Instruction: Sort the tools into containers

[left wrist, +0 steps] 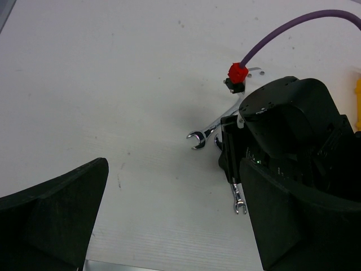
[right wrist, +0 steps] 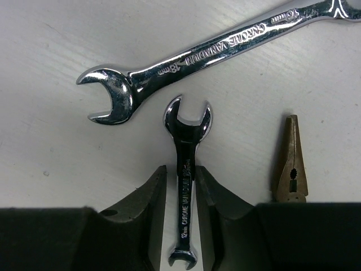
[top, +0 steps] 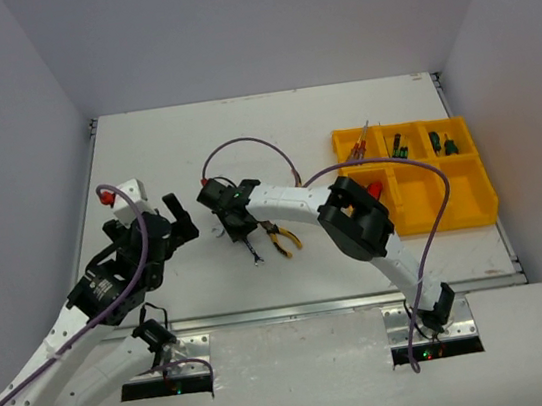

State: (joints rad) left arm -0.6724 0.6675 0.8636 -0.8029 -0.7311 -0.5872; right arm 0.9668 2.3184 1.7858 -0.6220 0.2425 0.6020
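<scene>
My right gripper (top: 241,231) (right wrist: 180,168) is low over the table. Its fingers straddle the shank of a small silver wrench (right wrist: 185,169) (top: 255,255), and a thin strip of table shows beside the left finger (right wrist: 148,203). It is only slightly open. A larger silver wrench (right wrist: 214,51) lies just beyond it, and its end shows in the left wrist view (left wrist: 198,138). Yellow-black pliers (top: 281,238) (right wrist: 290,164) lie to the right. My left gripper (top: 179,222) (left wrist: 174,166) is open and empty, left of the wrenches. The yellow tray (top: 426,227) stands at the right.
Red screwdrivers (top: 357,151) and green-handled tools (top: 398,148) lie in the tray's far compartments. The right arm (top: 291,200) stretches across the middle of the table with its purple cable (top: 244,151) looping above. Grey walls close in left, back and right.
</scene>
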